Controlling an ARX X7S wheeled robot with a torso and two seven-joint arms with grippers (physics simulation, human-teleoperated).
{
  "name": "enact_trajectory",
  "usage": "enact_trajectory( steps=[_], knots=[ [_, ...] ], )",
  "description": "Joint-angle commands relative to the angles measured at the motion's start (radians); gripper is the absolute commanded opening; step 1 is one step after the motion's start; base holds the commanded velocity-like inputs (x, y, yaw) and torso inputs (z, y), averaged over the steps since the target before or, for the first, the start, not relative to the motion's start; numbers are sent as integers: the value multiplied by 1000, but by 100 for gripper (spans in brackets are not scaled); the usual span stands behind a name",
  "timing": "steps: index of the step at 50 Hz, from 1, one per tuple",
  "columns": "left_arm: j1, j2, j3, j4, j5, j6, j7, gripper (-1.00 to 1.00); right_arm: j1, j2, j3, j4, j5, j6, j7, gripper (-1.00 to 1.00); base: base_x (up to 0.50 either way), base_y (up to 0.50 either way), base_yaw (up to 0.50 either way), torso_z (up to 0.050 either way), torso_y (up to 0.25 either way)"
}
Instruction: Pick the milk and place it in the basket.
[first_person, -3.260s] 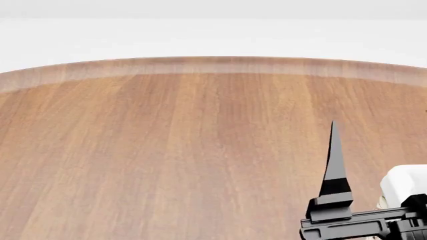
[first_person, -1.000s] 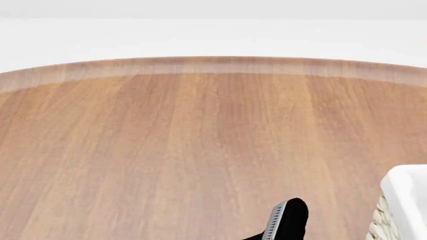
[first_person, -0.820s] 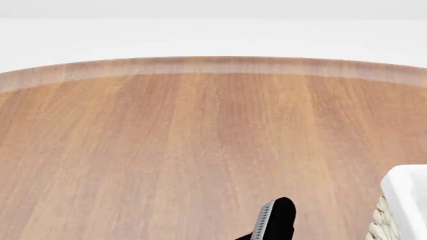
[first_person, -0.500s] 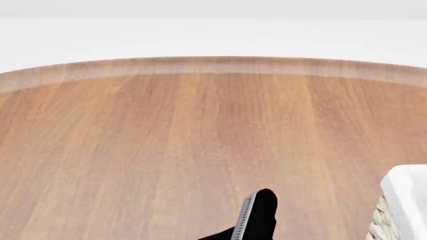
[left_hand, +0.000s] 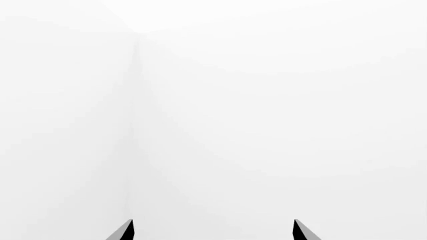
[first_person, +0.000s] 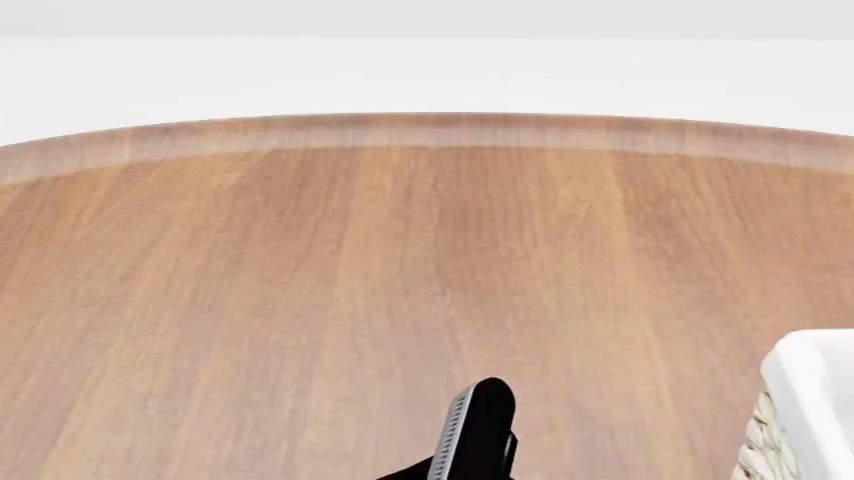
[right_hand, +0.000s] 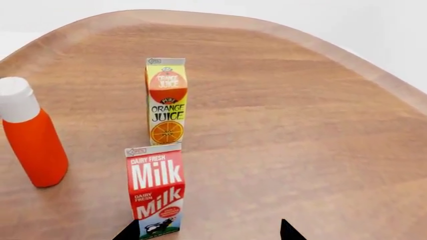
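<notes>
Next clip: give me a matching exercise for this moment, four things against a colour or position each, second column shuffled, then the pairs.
Things:
1. milk
2. orange juice carton
3. bottle
4. basket

Descriptions:
A. cream wicker, white lining, at the head view's right edge
B. red top, white lettering, between the right gripper's fingertips' reach
C. orange body, white cap
D. yellow and orange, standing behind the milk

Pairs: 1-B, 2-D, 3-C, 4-A
</notes>
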Motion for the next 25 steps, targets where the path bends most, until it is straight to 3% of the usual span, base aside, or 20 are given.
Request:
enact_trajectory(
  steps=[1,15,25],
  knots=[
    [6,15,-26,7,-14,9,23,100,3,-23,11,7,-24,-2,-21,100,0,0,0,0,0],
    [8,10,-24,6,-17,13,18,100,3,-23,11,7,-24,-2,-21,100,0,0,0,0,0],
    [15,7,-32,4,-22,19,16,100,28,-86,-18,101,-35,-49,-108,100,0,0,0,0,0]
  ],
)
